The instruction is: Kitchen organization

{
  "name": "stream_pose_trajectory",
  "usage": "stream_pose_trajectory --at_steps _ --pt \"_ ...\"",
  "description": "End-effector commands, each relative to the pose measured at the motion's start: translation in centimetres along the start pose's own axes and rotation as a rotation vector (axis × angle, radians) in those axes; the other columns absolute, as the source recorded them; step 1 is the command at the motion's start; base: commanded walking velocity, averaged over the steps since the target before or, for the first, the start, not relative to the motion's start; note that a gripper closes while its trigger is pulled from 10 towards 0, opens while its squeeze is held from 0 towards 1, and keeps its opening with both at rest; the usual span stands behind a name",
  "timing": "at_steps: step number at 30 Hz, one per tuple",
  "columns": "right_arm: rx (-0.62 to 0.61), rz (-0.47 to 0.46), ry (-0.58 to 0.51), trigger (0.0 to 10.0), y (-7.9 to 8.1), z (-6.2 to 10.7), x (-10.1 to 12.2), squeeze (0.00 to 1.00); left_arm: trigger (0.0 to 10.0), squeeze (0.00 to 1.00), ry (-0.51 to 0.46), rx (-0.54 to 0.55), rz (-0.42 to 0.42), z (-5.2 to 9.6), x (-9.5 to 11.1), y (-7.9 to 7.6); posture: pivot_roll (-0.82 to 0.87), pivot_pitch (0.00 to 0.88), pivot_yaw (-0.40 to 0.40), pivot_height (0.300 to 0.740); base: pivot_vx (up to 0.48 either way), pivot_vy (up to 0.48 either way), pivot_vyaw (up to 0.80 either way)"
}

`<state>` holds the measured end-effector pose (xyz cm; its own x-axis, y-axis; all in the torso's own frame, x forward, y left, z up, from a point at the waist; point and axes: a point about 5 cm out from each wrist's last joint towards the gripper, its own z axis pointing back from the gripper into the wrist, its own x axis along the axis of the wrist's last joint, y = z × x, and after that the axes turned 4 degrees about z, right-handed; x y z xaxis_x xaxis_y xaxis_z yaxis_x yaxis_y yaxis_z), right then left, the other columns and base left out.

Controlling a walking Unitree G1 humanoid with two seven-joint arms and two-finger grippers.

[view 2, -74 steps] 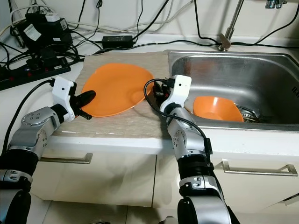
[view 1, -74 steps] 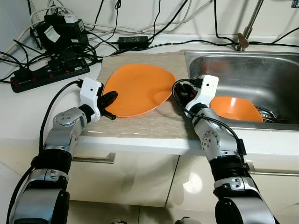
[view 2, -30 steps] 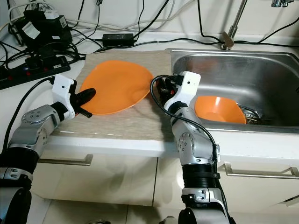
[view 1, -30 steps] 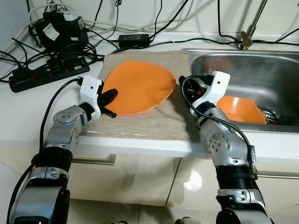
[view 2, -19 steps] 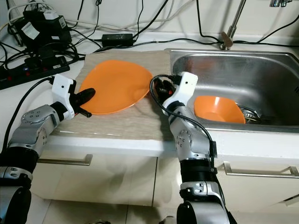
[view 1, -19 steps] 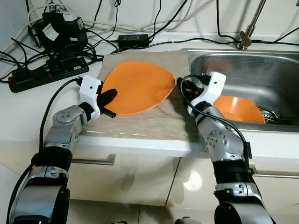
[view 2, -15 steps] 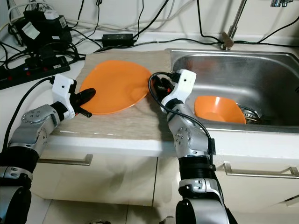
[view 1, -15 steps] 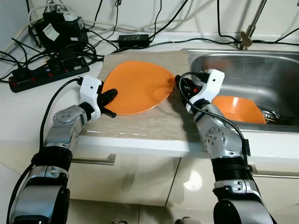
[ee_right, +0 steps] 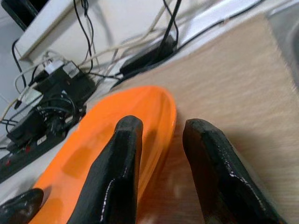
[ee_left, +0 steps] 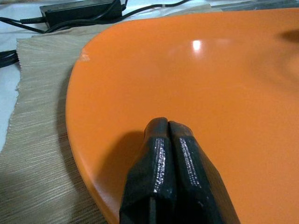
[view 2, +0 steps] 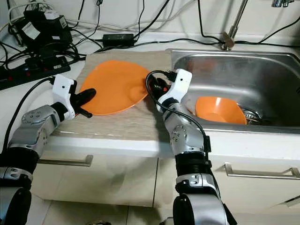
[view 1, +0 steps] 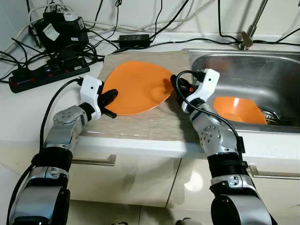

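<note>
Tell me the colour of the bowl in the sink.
Orange; the bowl shows best in the right eye view.

We count one orange plate [view 1: 136, 87], one orange bowl [view 1: 236, 110], one beige mat [view 1: 145, 123], one steel sink [view 1: 262, 70], one black power strip [view 1: 47, 76], one black power adapter [view 1: 134, 41], plus two drawer handles [view 1: 93, 160] below the counter.

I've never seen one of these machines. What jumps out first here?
A big orange plate on a beige mat, with the left gripper shut over its left side and the open right gripper at its opposite edge. An orange bowl lies in the steel sink.
</note>
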<state>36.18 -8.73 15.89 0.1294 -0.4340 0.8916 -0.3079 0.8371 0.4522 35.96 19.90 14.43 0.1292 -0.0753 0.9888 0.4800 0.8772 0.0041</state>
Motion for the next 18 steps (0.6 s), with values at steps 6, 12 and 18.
stream_pose_trajectory --at_steps 6,12,18 --pt "-0.002 0.083 0.002 10.0 0.41 -0.85 0.37 1.00 10.0 0.00 0.132 0.021 0.035 0.77 -3.07 0.12 -0.03 0.024 0.025 0.715 0.000 0.000 0.00" --pt "-0.025 0.107 0.022 10.0 0.09 -0.91 -0.09 1.00 10.0 0.00 0.132 0.022 0.034 0.81 -3.13 0.09 -0.03 0.021 0.021 0.715 0.000 0.000 0.00" --pt "-0.029 0.109 0.021 10.0 0.02 -0.97 -0.21 1.00 10.0 0.00 0.134 0.022 0.033 0.86 -3.15 0.13 -0.03 0.019 0.022 0.715 0.000 0.000 0.00"
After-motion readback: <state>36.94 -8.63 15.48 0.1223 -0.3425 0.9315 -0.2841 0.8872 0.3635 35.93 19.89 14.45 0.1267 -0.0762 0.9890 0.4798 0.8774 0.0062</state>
